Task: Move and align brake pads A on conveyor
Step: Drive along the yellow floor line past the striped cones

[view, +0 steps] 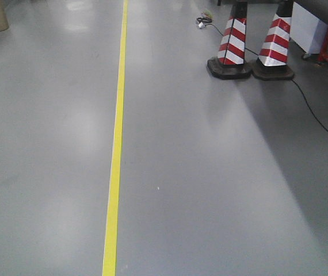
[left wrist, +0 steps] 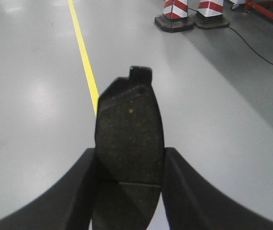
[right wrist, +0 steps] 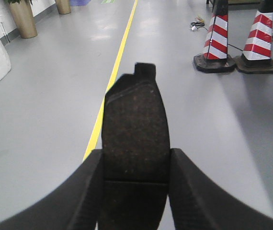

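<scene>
The black two-fingered left gripper [left wrist: 129,154] is clamped on a flat, oblong brake pad [left wrist: 129,127]. The pad's speckled grey-brown friction face is turned toward the wrist camera, over a dark backing plate. Its long axis runs straight out from between the fingers, away from the wrist, with the backing plate's small square tab at the far tip. The centre groove crosses the pad low down, between the fingers.

The black right gripper [right wrist: 135,155] grips a second brake pad [right wrist: 135,122] of the same kind in the same way: long axis pointing outward, tab at the far end, fingers pressed on its two long edges.

That makes two pads in view, one per gripper, both held in the air above the glossy grey floor [view: 210,190]. On the floor are one yellow tape line [view: 117,144], two red-and-white striped cones [view: 233,43] side by side on black bases, and one thin black cable [view: 319,115] trailing past them.
</scene>
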Controlling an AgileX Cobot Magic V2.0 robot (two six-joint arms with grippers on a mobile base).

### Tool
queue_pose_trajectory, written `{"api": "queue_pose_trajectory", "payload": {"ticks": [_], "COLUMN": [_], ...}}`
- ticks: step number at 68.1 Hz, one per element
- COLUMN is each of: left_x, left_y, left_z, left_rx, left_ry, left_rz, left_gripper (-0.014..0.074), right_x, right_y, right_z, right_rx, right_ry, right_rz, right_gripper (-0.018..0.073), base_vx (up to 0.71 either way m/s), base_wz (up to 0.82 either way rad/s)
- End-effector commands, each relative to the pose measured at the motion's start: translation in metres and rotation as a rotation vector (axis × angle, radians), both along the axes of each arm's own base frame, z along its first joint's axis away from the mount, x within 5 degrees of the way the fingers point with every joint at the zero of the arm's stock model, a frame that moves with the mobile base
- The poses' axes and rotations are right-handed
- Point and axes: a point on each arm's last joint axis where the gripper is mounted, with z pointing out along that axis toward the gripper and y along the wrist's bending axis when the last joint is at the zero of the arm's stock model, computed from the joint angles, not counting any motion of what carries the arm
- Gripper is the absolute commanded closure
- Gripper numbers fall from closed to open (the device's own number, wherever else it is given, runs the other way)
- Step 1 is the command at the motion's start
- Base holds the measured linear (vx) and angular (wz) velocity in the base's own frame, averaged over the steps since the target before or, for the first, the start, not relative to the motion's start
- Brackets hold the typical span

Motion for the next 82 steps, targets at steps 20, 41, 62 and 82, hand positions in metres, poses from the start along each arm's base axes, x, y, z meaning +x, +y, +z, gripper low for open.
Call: {"api": "queue_pose_trajectory", "payload": {"ticks": [20, 41, 62, 82], "left_x": [0.0025, 0.0025, 0.0025, 0.0025], "left_y": [-0.0002, -0.0002, -0.0002, -0.0002], "left_z": [0.0165, 0.0165, 0.0165, 0.0165], "left_rx": [-0.033, -0.033, -0.033, -0.033], "left_ry": [-0.11, -0.11, -0.11, -0.11], "left_rz": [0.007, 0.007, 0.007, 0.007], "left_gripper": [0.0603, 0.0603, 0.0603, 0.0603], "right_x": [0.002, 0.002, 0.002, 0.002], "right_y": [-0.0007, -0.0007, -0.0007, -0.0007], "right_z": [0.0189, 0.0189, 0.0189, 0.0189], "right_rx": [0.0, 0.0, 0.0, 0.0], "right_ry": [-0.127, -0.127, -0.127, -0.127], "right_rz": [-0.007, -0.007, -0.007, -0.007], "right_gripper": [0.0566, 0.0566, 0.0566, 0.0566], "base_vx": [0.7, 0.7, 0.75, 0.74], "base_wz": [0.13, 0.04, -0.06, -0.02]}}
